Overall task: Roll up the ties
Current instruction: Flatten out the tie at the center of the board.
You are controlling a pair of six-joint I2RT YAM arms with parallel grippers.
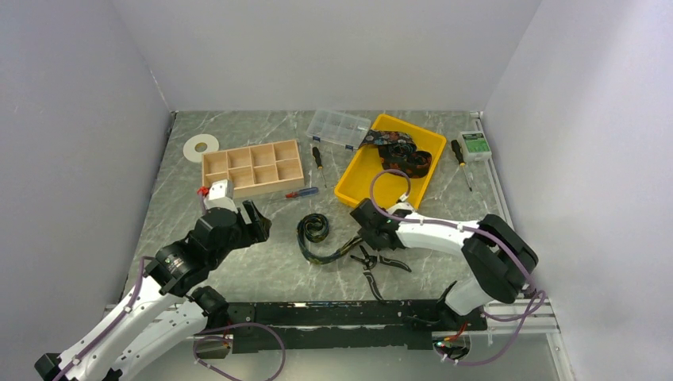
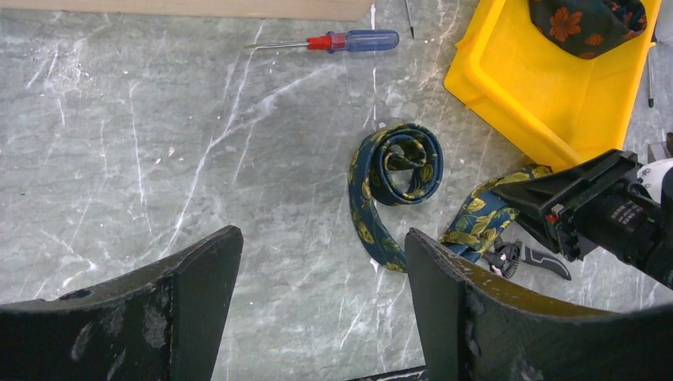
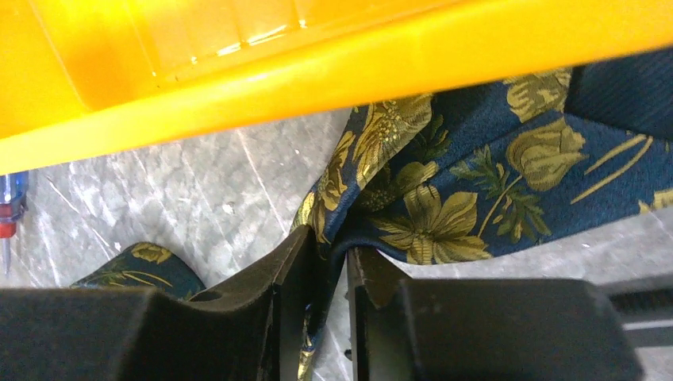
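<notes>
A navy tie with yellow flowers (image 1: 314,230) lies mid-table, one end loosely coiled (image 2: 401,163), its tail running right to my right gripper (image 1: 363,231). My right gripper (image 3: 335,254) is shut on the wide part of that tie (image 3: 444,190), just in front of the yellow tray. More ties with orange flowers (image 1: 401,150) lie heaped in the tray (image 1: 357,178). My left gripper (image 1: 255,222) is open and empty, held above the table left of the coil (image 2: 317,254).
Black-handled pliers (image 1: 374,262) lie right by the right gripper. A red-and-blue screwdriver (image 1: 302,192), a wooden compartment box (image 1: 252,167), a clear parts box (image 1: 339,127), a tape roll (image 1: 201,147), more screwdrivers (image 1: 460,159) and a green box (image 1: 475,144) lie behind.
</notes>
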